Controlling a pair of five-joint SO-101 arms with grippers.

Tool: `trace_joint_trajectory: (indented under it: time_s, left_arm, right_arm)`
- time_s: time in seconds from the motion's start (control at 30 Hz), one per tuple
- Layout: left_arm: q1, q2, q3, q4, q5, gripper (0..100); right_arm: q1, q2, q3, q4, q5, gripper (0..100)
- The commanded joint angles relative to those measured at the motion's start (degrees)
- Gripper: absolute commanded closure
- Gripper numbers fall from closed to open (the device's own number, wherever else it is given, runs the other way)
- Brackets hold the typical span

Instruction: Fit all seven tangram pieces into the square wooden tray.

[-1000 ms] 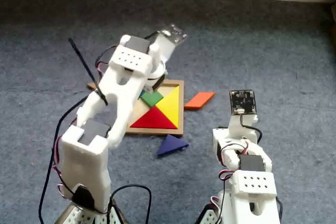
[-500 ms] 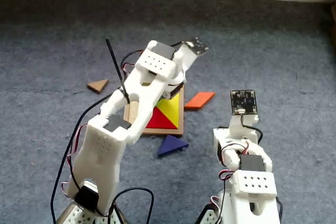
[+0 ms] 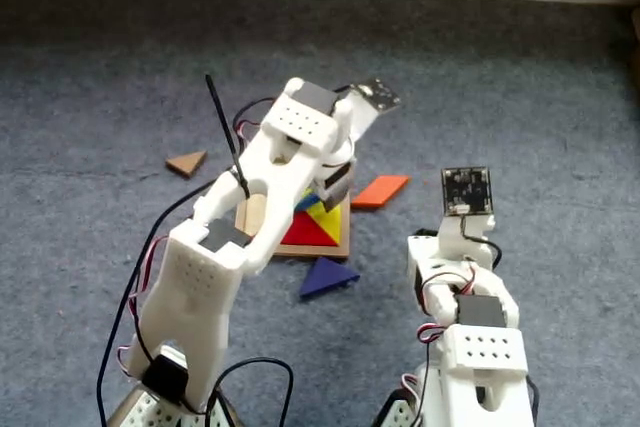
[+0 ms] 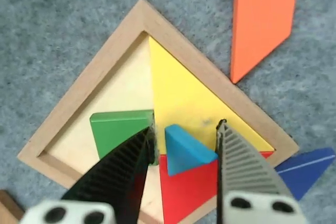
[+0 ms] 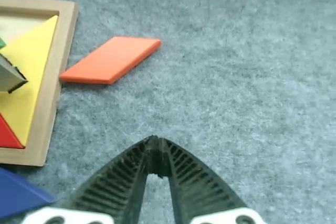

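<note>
Tray [image 4: 89,85] w/ yellow [image 4: 184,98], red [image 4: 191,200], green [image 4: 118,129] pcs (orange [image 4: 262,19] outside).

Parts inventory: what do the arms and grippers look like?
White shells, dark servos and black cables on the left arm and right arm. One black, one grey ribbed finger on the left gripper; black ribbed fingers on the right gripper.

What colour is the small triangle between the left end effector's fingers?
The small triangle is light blue, clearest in the left wrist view.
</note>
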Motion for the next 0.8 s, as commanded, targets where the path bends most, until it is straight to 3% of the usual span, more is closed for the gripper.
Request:
trace_joint_trajectory:
  time_s: [0.0,0.43,0.6,0.77]
  left_arm:
    - [-0.84,-1.19,-4.26,0.70,-0.70,80]
    - [-6.55,-1.27,-9.80,3.16,-0.70,80]
    - [-3.12,-2.95,-11.47,10.90,-0.70,80]
    - [-1.01,-2.51,-11.30,11.69,-0.62,80]
  right_arm:
    - [0.57,-0.92,-0.31,-1.63,0.53,99.2]
    - [0.57,-0.92,-0.31,-1.71,0.53,99.2]
    - [0.48,-0.92,-0.31,-1.71,0.53,99.2]
    - [0.48,-0.92,-0.31,-1.71,0.53,99.2]
